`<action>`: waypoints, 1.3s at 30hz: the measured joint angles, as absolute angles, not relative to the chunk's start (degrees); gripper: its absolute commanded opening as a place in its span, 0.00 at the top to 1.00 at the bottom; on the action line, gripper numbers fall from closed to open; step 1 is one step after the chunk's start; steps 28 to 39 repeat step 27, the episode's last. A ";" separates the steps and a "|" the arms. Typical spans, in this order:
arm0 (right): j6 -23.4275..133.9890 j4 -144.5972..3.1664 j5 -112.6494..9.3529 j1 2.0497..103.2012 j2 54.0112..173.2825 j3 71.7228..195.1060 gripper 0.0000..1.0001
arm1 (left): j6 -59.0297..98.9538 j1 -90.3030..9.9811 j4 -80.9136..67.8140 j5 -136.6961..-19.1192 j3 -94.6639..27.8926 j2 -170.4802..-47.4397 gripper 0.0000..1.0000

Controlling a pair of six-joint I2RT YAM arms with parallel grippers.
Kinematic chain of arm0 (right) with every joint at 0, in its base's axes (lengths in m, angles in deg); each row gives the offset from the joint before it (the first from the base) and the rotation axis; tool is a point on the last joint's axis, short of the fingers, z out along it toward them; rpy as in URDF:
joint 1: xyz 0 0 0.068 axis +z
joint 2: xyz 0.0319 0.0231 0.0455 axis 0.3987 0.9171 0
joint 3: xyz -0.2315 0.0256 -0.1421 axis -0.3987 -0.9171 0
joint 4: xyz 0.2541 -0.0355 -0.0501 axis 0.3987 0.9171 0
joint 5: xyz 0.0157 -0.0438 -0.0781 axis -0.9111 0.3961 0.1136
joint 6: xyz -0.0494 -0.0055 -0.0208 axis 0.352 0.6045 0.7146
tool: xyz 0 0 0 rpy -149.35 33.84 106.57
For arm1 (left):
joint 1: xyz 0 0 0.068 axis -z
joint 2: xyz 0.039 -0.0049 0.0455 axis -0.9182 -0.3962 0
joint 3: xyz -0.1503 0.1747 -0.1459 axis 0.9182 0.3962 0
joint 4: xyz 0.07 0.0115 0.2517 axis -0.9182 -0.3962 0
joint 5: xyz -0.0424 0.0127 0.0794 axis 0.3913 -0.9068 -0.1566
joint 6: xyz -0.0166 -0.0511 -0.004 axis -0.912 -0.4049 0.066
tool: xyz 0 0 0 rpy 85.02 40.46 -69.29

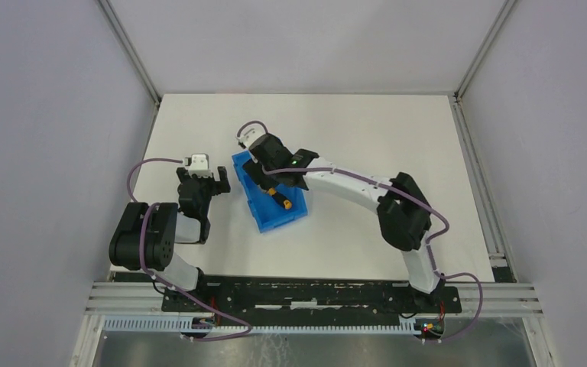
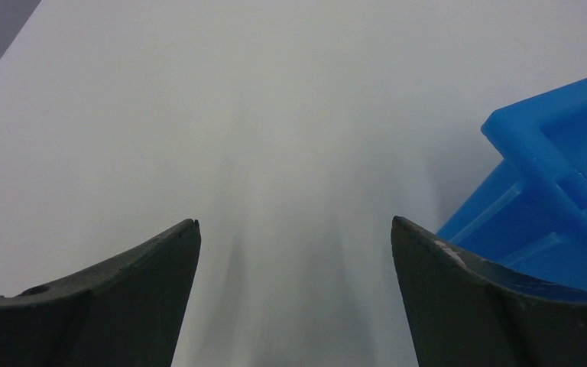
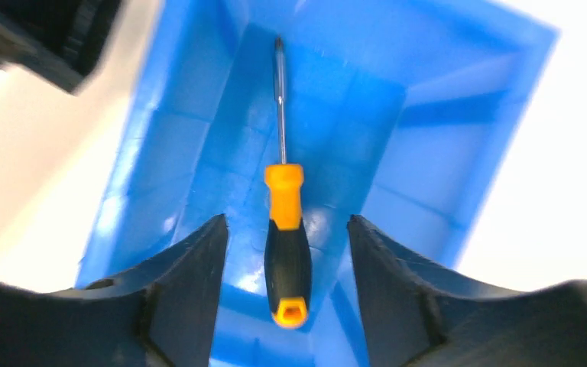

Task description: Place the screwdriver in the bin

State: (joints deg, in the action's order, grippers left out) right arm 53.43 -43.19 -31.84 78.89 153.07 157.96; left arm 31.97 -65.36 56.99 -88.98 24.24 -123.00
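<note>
- well, our right pincer (image 3: 287, 220) hangs over the bin (image 3: 458, 153), jaws partly spread with a gap on each side of the handle; it has hold of nothing.
- the screwdriver (image 3: 287, 245) is inside the bin, shaft toward 12 o'clock and butt toward 6 in the right wrist view.
- to finish well, we judge we should lift straight up with the jaws apart, so neither catches the handle or nudges a wall.
- our left pincer (image 2: 294, 222) stands wide and empty over the table (image 2: 199, 115), just beside the bin at its 9 o'clock in the top view.
- hard to tell: whether the tool lies flat on the bin floor; from above, the right arm (image 1: 351, 183) covers the bin's far end.
</note>
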 measured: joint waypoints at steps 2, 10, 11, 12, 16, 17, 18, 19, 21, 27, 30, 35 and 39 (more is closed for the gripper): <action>53.43 -43.72 -31.38 78.98 148.62 157.39 0.03 | 31.97 -65.36 56.99 -88.96 24.24 -123.00 0.00; 55.46 -53.81 -23.80 78.81 111.09 135.30 0.02 | 31.97 -65.36 56.99 -88.96 24.24 -123.00 0.00; 55.64 -54.95 -21.90 78.41 106.56 131.36 0.02 | 31.97 -65.36 56.99 -88.98 24.24 -123.00 0.00; 55.92 -57.62 -19.95 77.61 101.30 125.98 0.02 | 31.97 -65.36 56.99 -88.98 24.24 -123.00 0.00; 55.77 -63.98 -14.49 69.61 86.41 103.93 0.02 | 31.97 -65.38 56.99 -88.98 24.24 -123.00 0.00; 55.51 -64.37 -13.37 67.22 84.22 99.21 0.02 | 31.97 -65.38 56.99 -88.98 24.24 -123.00 0.00; 55.31 -64.72 -12.46 65.23 82.72 95.43 0.02 | 31.97 -65.36 56.99 -88.98 24.24 -123.00 0.00; 54.89 -65.29 -11.39 63.20 81.65 90.75 0.02 | 31.97 -65.36 56.97 -88.98 24.24 -123.00 0.00; 54.39 -65.90 -9.75 61.50 80.14 83.71 0.02 | 31.97 -65.36 56.99 -88.98 24.24 -123.00 0.00; 53.08 -70.80 -6.05 60.82 76.12 69.00 0.02 | 31.97 -65.36 56.99 -88.98 24.24 -123.00 0.00; 53.08 -70.80 -6.05 60.82 76.12 69.00 0.02 | 31.97 -65.36 56.99 -88.98 24.24 -123.00 0.00; 53.08 -70.80 -6.05 60.82 76.12 69.00 0.02 | 31.97 -65.36 56.99 -88.98 24.24 -123.00 0.00; 53.08 -70.80 -6.05 60.82 76.12 69.00 0.02 | 31.97 -65.36 56.99 -88.98 24.24 -123.00 0.00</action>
